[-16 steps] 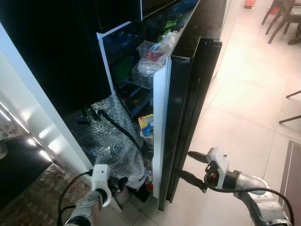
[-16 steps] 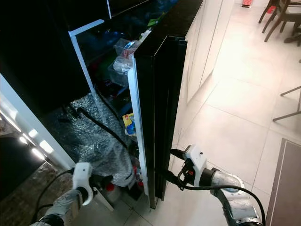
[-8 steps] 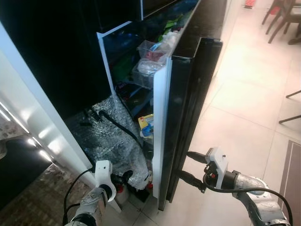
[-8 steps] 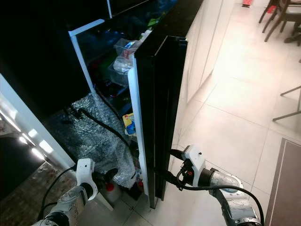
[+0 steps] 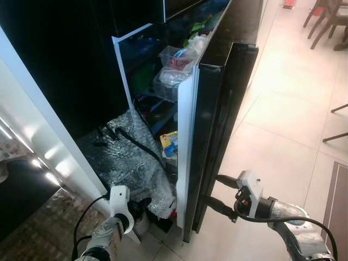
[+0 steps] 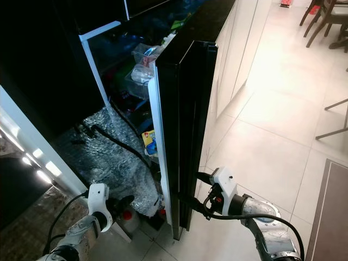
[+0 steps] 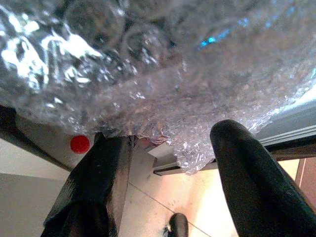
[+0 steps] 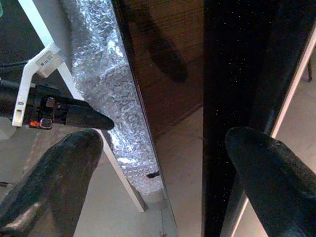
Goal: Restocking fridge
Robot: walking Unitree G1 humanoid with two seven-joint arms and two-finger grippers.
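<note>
Right gripper (image 6: 197,190) spread wide astride fridge door (image 6: 182,125) lower edge; left gripper (image 7: 168,163) parted, empty, beneath bubble wrap (image 5: 133,163) at fridge foot. Door-opening step judged underway. Next: swing door wider, clearing packed shelves (image 5: 174,76)

Left claw (image 5: 145,203): is advancing from the floor side toward the bubble wrap (image 5: 136,163), fingers spread beneath its lower edge. Right claw (image 5: 212,191): is holding still at the fridge door (image 5: 217,125), fingers parted astride its edge.
</note>
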